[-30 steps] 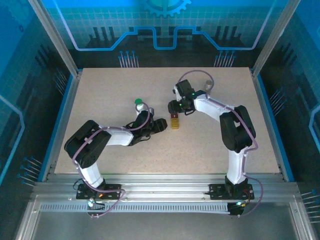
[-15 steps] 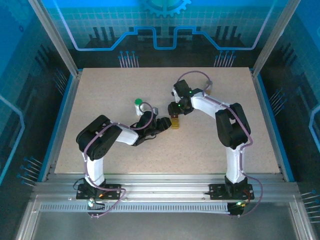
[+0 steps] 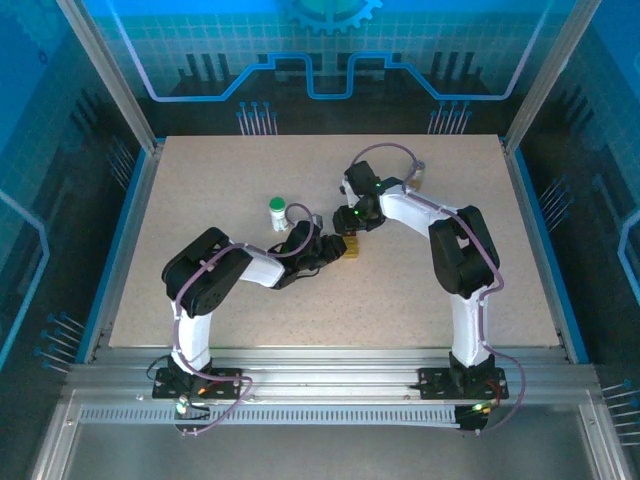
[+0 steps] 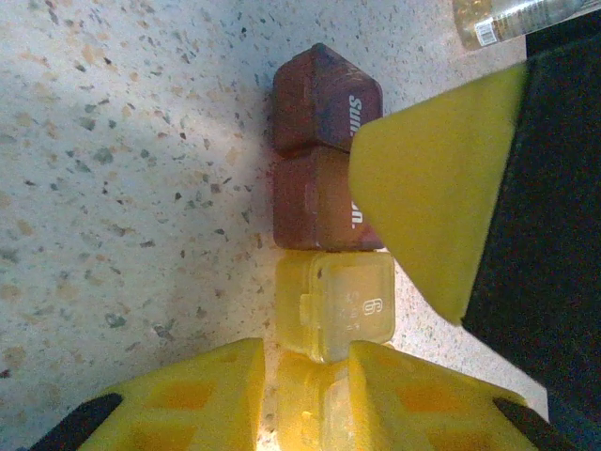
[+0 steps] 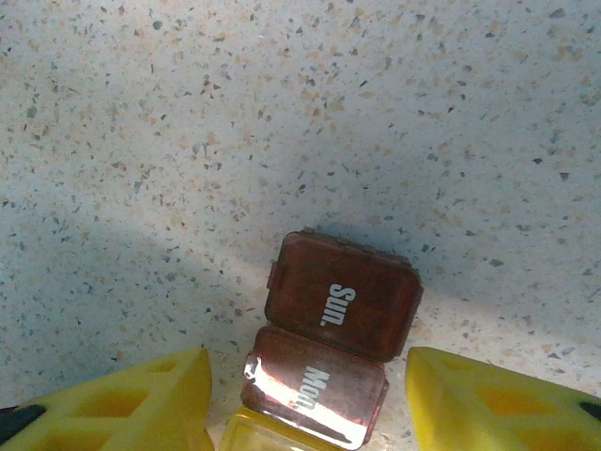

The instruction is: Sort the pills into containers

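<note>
Four small boxes lie in a row on the table. Two are dark red containers, "Sun." and "Mon.". In the left wrist view the dark red pair sits beyond two yellow containers. My left gripper is shut on the nearest yellow box. My right gripper hangs open over the red pair, with a gap on each side. One of its fingers shows in the left wrist view. From above, both grippers meet at the boxes. All lids are closed and the pills are hidden.
A white bottle with a green cap stands upright just left of the grippers. Another bottle's clear base shows at the top of the left wrist view. The speckled table is bounded by a blue frame.
My left arm reached right to the row of boxes and its jaws closed on the end yellow box. The right gripper edged slightly down and stayed open.
</note>
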Motion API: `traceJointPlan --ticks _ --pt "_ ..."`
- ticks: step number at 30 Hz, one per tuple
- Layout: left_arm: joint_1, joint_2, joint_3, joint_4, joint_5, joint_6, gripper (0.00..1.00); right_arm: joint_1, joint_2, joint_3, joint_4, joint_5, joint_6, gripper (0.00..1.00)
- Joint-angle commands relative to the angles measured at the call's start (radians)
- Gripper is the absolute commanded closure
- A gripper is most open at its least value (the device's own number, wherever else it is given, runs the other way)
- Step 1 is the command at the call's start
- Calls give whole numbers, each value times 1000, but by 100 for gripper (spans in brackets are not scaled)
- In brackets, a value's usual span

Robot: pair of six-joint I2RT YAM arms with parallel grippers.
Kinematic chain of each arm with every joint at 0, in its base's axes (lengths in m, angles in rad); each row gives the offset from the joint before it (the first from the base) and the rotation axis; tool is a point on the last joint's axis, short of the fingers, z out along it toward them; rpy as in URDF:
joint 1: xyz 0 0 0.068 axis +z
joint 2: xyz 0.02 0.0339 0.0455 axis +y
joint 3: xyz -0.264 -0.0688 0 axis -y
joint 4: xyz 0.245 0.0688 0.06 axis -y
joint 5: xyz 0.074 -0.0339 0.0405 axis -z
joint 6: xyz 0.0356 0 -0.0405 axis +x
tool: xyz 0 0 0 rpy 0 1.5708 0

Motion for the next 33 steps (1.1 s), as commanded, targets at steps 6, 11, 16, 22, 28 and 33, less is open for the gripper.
traceJointPlan --ticks 6,11,16,22,28,33 --pt "-30 63 -10 -46 27 -36 74 8 22 34 -48 -30 -19 44" --pt "-30 71 -21 -59 22 -34 77 12 62 105 -138 7 -58 45" --pt "-30 75 -23 -61 26 -41 76 23 90 135 -192 64 -81 45" --pt "-29 54 -22 -69 21 -34 68 13 97 121 -189 64 -85 48" --pt "-12 -59 -62 -73 -11 6 64 -24 22 29 -89 -29 -78 55" --pt "40 -242 -96 -194 -83 90 64 -22 8 46 -96 -117 -257 50"
